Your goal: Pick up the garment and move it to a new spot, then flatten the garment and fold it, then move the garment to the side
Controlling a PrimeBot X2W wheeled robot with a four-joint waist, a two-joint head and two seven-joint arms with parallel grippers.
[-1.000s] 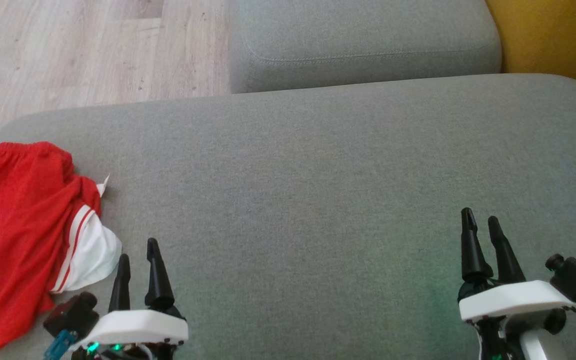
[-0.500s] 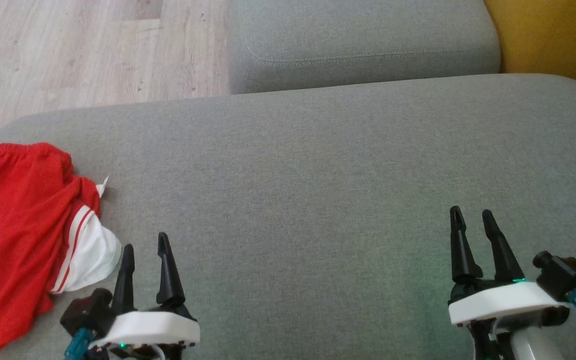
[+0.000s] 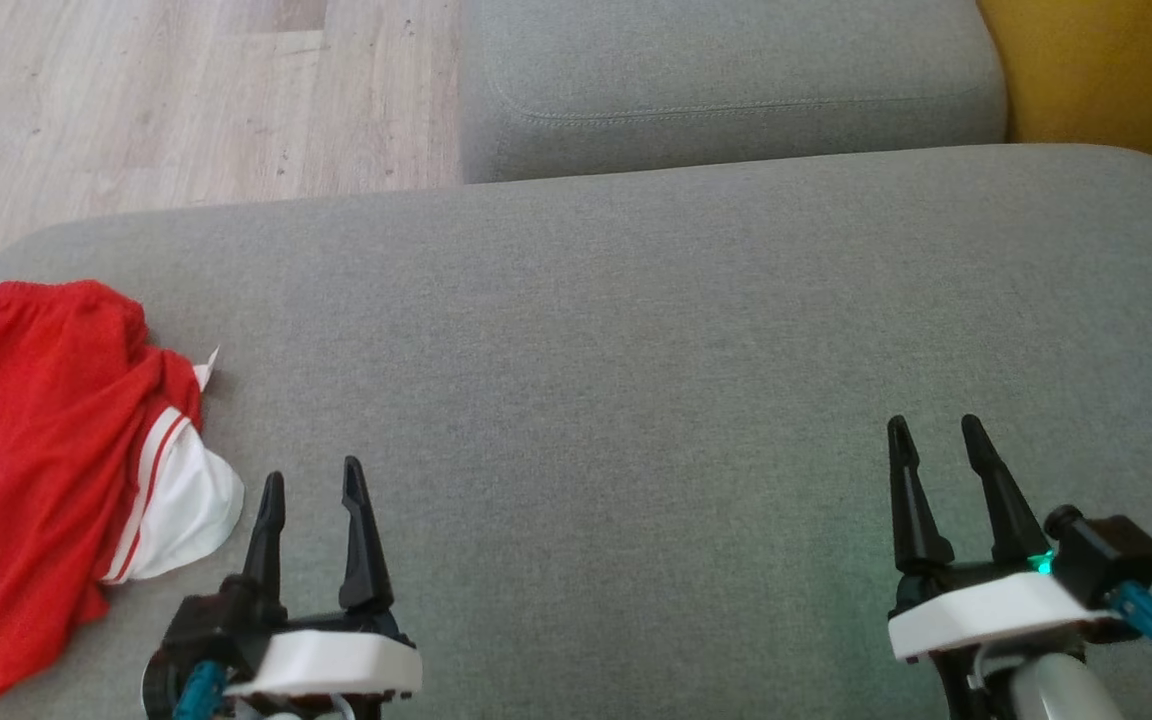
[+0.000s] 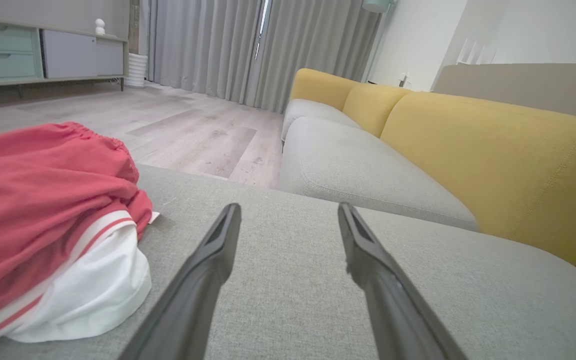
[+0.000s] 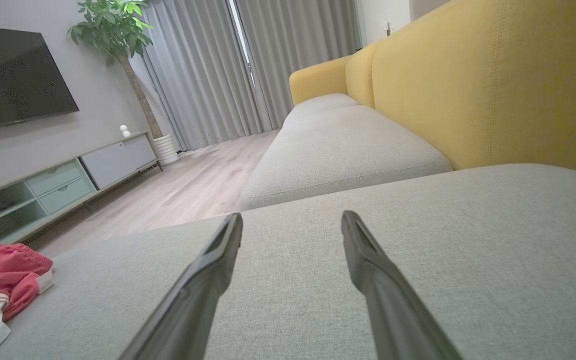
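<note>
Leftward, crumpled red-white garment (image 3: 46,470), tag (image 3: 208,365) unreadable, left fingers (image 3: 363,540) and right fingers (image 3: 994,490) spread, empty.

Support: wide grey woven-fabric sofa seat cushion (image 3: 636,330), top flat and smooth.
One item lies on it: a crumpled red mesh garment (image 3: 46,460) with a white panel and red-white stripes. It sits at the cushion's left end, just to the outer side of the left tool (image 3: 313,470) and well apart from the right tool (image 3: 934,421).
The grey fabric runs between both tools and on ahead of them.
</note>
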